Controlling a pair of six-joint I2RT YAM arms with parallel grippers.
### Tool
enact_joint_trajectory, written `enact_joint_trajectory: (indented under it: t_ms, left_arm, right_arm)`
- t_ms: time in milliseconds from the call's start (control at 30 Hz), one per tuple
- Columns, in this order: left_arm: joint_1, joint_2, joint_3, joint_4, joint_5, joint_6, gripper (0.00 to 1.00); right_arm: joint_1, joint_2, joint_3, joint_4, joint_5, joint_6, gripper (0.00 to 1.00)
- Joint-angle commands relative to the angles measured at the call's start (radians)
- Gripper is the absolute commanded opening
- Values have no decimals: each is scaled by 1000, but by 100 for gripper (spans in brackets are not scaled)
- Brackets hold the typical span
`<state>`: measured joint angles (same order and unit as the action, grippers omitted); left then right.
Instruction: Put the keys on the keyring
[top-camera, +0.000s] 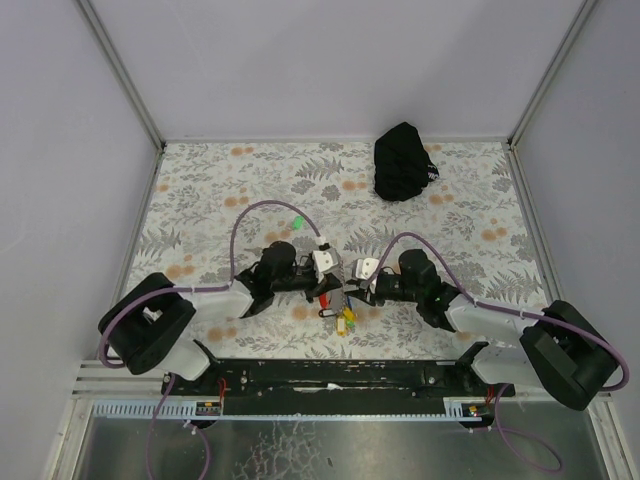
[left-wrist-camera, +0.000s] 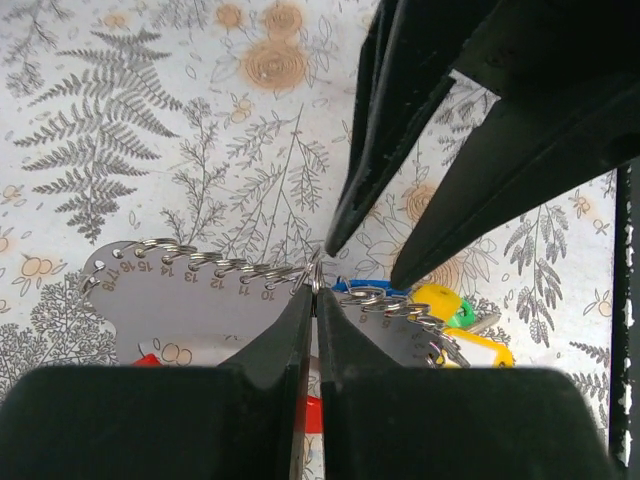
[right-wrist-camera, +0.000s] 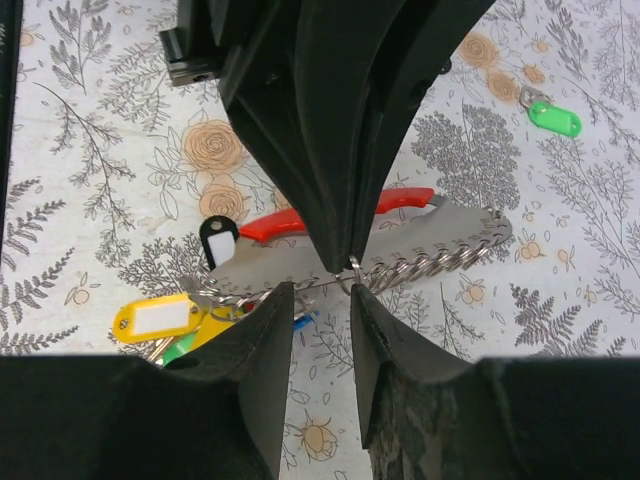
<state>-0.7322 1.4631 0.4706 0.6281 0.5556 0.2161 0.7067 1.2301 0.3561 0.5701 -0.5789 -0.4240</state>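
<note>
From the overhead camera I see the floral tabletop (top-camera: 200, 200) with a black cloth bundle (top-camera: 403, 162) near its far edge. Both arms are folded inward, and their tips meet just ahead of the bases. That view is too coarse for me to judge either grip.

The wrist cameras settle it. The left fingers (left-wrist-camera: 280, 340) are pressed together with no gap, pinching a small silvery ring (left-wrist-camera: 316, 272) at the edge of the keyring (top-camera: 340, 300). The right fingers (right-wrist-camera: 255, 340) stand apart, one on each side of that ring, and grip nothing.

The keyring hangs above the tabletop between the two arms. Its flat silvery plate (left-wrist-camera: 190, 300) carries rings along one edge, and only the left wrist view lets me read the numbers by its holes. The right wrist view shows the red strap (right-wrist-camera: 300, 222) plainly behind the plate, along with a black-rimmed white tag (right-wrist-camera: 218, 240). Yellow tags (right-wrist-camera: 155, 320) show in both wrist views.

The green key (right-wrist-camera: 553, 118) lies alone on the tabletop, well apart from the bunch. Only the overhead and right wrist views catch it. The blue key (left-wrist-camera: 352, 287) sits in the bunch just beside the yellow tags, and I cannot tell whether it is threaded on.
</note>
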Motion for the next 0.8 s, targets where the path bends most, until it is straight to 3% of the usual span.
enact_joint_trajectory:
  t_ms: [0,400,767]
  left_arm:
    - [-40,-19,84,-230,-92,76,0]
    - [-68,-62,139,-366,-94,116,0]
    - [-70,-99,109,-322,-78,105,0]
  right_arm:
    - [-3,-10,48,5,36,-41,36]
    - [-3,50,83,-15,-9,-75,38]
    - [-3,105,86,34,-52,-48,35]
